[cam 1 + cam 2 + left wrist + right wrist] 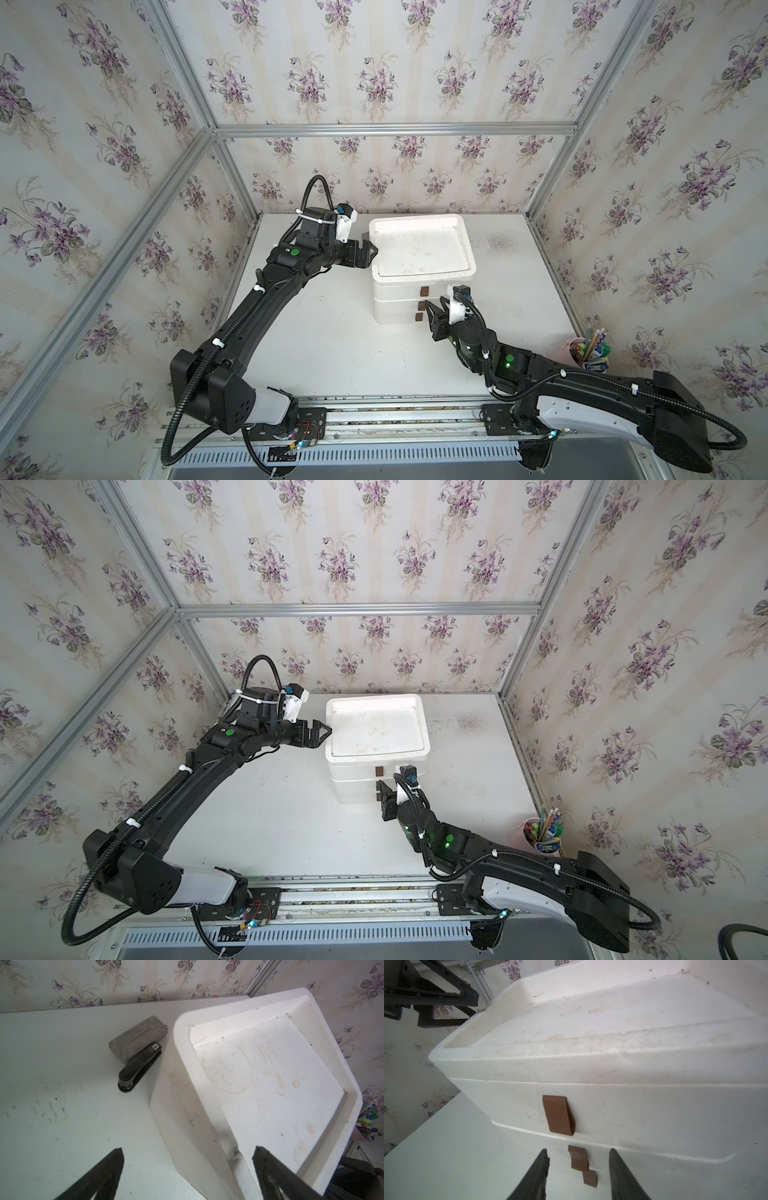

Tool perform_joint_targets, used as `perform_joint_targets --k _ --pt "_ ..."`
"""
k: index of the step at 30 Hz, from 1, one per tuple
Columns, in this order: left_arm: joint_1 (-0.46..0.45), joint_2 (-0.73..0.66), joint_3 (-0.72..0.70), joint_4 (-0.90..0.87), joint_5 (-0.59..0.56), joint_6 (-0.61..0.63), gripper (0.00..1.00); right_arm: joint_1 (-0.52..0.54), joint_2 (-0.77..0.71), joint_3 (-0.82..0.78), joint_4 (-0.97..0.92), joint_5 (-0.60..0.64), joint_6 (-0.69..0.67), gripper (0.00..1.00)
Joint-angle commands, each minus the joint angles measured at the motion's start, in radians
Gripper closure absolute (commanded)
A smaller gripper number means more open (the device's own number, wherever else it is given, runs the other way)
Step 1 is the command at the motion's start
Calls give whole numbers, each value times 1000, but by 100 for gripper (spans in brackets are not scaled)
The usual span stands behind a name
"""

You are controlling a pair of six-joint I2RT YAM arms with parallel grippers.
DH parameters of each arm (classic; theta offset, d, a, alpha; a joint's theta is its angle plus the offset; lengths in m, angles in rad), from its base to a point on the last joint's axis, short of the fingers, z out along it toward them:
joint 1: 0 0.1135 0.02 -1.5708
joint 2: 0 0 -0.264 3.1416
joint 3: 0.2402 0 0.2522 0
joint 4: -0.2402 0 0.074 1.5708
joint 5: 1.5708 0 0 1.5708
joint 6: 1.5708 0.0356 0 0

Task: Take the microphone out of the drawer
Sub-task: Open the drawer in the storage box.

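A white drawer unit stands mid-table with three shut drawers, each with a brown tab handle. The microphone is hidden. My right gripper is at the unit's front. Its jaws stand on either side of the middle handle with a gap on each side. The top handle and the bottom handle are untouched. My left gripper is open wide and straddles the unit's left top rim, one finger over the tray top and one outside.
A grey glasses case and a black stapler lie behind the unit on its left side. A cup of pens stands at the table's right edge. Aluminium posts and papered walls close in three sides.
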Motion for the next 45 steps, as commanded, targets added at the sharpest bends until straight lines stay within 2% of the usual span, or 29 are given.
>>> perform_joint_targets --k 1,13,18,24,30,35,45 --pt "0 0 -2 26 2 4 1 2 12 1 101 84 10 57" --pt "-2 33 -3 29 14 -7 1 41 165 55 199 119 -23 58" --pt "-1 37 -5 29 11 -6 1 60 236 99 217 151 -41 63" --pt "-1 35 -4 30 22 -8 1 65 283 126 212 201 -34 82" --pt "-1 27 -5 29 26 -11 1 65 285 122 232 214 -52 91" --pt "-1 27 -8 30 29 -17 1 65 266 101 251 186 -59 100" --pt "-2 30 -8 34 33 -24 1 67 220 58 293 68 -102 100"
